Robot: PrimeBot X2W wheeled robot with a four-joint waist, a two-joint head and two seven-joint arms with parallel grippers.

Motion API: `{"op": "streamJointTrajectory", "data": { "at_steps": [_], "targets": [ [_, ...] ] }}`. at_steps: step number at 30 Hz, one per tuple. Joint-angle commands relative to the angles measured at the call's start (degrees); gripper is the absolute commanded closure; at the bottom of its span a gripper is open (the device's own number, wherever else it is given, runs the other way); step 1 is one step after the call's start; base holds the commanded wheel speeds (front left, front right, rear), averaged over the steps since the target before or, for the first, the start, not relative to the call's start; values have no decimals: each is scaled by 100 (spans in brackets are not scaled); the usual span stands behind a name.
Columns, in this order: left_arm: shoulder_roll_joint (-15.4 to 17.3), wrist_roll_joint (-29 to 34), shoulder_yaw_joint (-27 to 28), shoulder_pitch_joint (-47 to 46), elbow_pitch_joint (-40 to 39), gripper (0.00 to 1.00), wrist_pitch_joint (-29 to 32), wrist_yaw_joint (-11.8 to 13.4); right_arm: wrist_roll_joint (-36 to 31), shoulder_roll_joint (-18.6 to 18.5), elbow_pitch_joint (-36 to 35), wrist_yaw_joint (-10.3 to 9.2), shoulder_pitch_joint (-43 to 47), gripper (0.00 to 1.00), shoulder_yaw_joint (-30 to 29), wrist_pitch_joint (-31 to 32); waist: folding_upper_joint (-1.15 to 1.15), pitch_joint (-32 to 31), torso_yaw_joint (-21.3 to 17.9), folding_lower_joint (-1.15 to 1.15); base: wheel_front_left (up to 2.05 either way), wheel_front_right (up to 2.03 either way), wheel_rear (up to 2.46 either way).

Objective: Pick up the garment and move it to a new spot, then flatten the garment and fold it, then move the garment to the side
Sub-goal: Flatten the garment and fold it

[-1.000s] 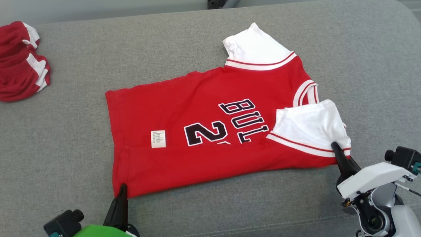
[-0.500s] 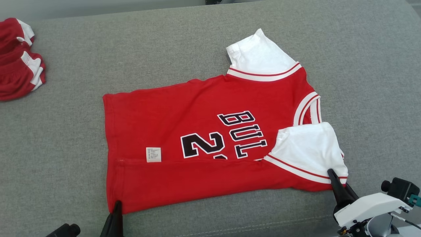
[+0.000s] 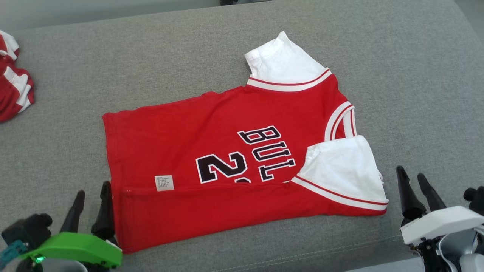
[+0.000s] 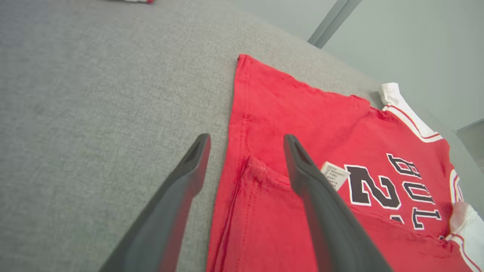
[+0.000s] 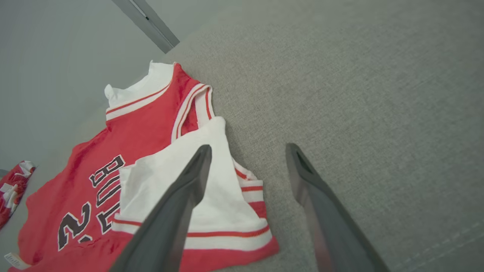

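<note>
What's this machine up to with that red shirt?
A two-armed robot is partway through folding a red jersey laid out on a grey cushion. The near long edge is already folded over the front, hiding part of the number, and one white sleeve is tucked in on top. Both claws are open and holding nothing. The left claw is at the hem corner and the right claw is beside the sleeve. Another red-and-white garment lies off to the left.

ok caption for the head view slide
Red jersey with its near edge folded over on the grey fabric surface, left end effector and right end effector open at either end
</note>
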Motion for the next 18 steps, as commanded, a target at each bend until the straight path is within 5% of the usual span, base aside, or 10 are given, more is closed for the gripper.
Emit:
{"op": "streamJointTrajectory", "data": {
  "at_steps": [1,6,18],
  "targets": [
    [213,128,36,-275,68,0,95,-26,-194,-36,-123,2,-146,0,25,11,0,62,-60,0,0,0,0],
    [607,252,-13,-1245,521,0,464,-126,-464,-213,-436,2,-555,0,329,214,0,297,-183,0,0,0,0],
    [954,609,-464,-2940,2009,0,1047,-381,-395,-601,-473,2,-1268,0,891,403,0,792,-342,0,0,0,0]
  ]
}}
